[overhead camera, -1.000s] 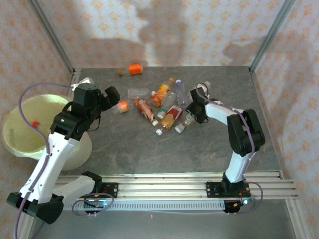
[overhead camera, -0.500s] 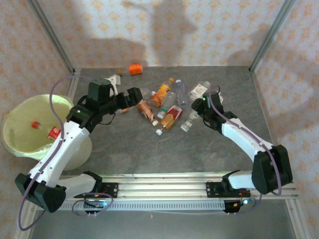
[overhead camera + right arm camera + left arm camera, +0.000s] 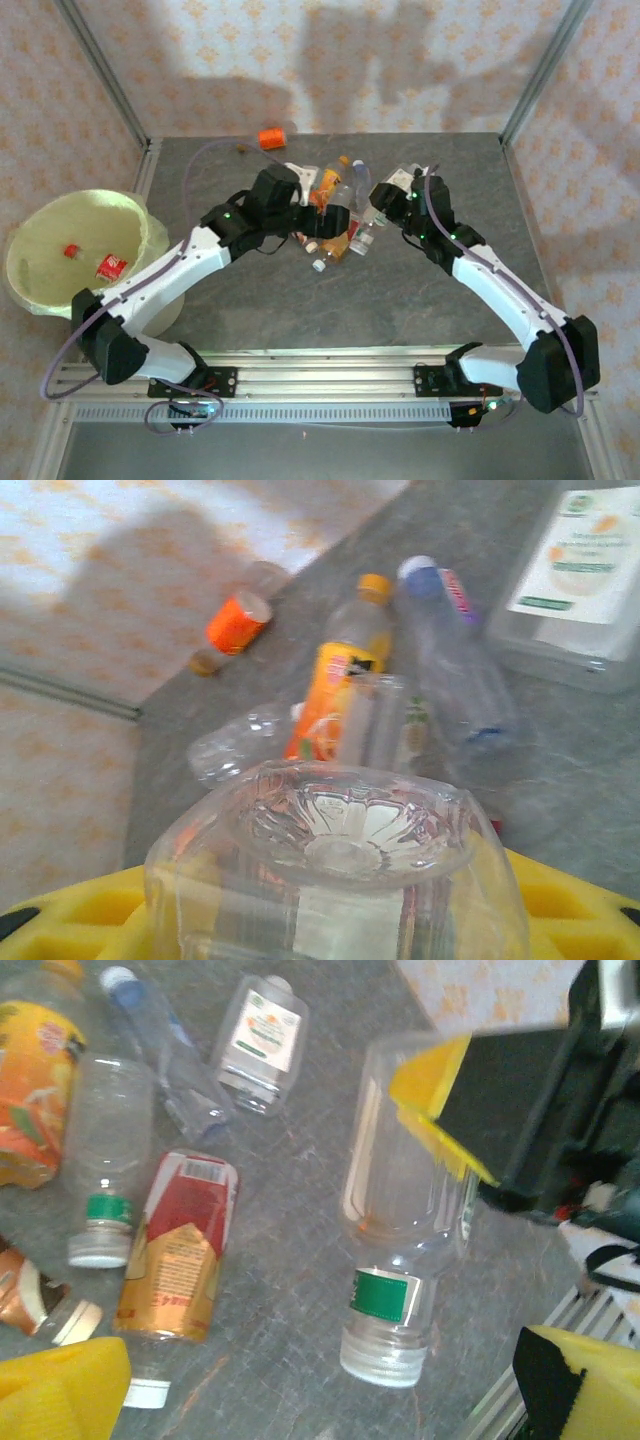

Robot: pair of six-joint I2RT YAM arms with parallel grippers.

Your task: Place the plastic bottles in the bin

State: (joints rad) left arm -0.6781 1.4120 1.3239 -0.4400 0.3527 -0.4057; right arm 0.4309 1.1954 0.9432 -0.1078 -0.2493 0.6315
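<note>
We see the grey table (image 3: 400, 300) with the bin (image 3: 35, 225) off its left edge, two small red things (image 3: 110, 266) lying in it. At mid-table the bottles (image 3: 325, 190) lie heaped. Our right gripper (image 3: 335, 920) is clamped on a clear bottle (image 3: 400, 1230) beside the heap; our left gripper (image 3: 320, 1370) hangs near it, fingers spread wide, holding nothing. One orange bottle (image 3: 271, 138) lies apart by the far wall.

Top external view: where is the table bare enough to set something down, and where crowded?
Bare table: the near strip between the bottle pile and the rail, and the right side between the right arm and the frame. Crowded: the centre, where the left end effector and the right end effector, gripping a clear bottle, meet.
</note>
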